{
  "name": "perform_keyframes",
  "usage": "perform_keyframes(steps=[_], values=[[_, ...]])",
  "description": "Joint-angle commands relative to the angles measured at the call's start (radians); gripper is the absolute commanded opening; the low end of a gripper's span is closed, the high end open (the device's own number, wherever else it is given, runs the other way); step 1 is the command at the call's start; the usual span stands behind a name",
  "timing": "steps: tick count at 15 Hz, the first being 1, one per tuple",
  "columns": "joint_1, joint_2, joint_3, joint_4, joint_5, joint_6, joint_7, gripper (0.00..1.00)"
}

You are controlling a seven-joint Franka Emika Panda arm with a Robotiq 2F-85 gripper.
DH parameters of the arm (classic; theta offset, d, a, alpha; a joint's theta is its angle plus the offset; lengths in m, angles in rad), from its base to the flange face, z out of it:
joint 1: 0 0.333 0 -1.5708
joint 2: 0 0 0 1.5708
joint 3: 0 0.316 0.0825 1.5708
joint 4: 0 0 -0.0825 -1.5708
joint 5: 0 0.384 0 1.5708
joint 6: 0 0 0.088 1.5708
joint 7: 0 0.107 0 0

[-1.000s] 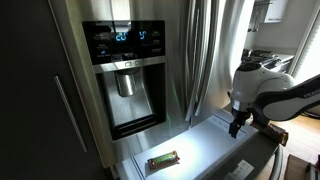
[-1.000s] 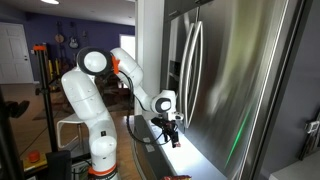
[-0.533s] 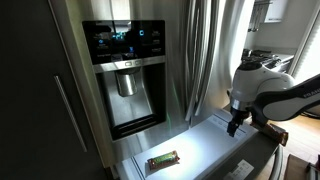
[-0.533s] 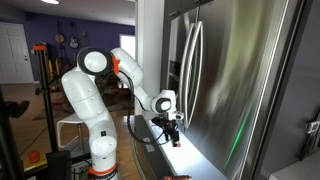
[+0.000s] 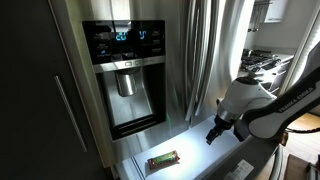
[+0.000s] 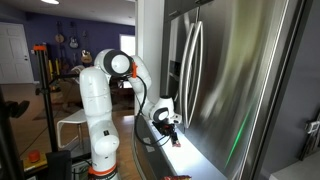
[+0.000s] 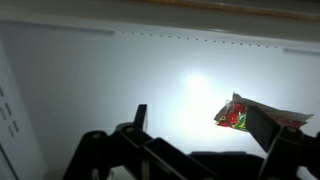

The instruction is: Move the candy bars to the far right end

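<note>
Now | jaws wide apart, clamping nothing, over white panel (image 5: 200,150) | greenish bar (image 5: 162,160) near its edge | open panel between

Greenish-brown candy bar (image 5: 163,160) with pale edges, white-grey panel (image 5: 195,145), black dispenser recess (image 5: 128,95) with blue lights, silver fridge doors (image 5: 200,50)

The room is dim. A bright pool of light lands on the broad pale white-grey flat panel (image 5: 200,148); in the wrist view it glares nearly white at the centre, fading to grey corners. The brushed steel refrigerator doors (image 6: 225,90) carry streaky reflections, one green. The black gripper (image 7: 200,115) shows as a soft, blurred silhouette.
</note>
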Motion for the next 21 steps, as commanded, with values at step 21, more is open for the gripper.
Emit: perform_keyframes(steps=[21], values=[[-0.043,0.602,0.215,0.324,0.253,0.393,-0.131,1.0]])
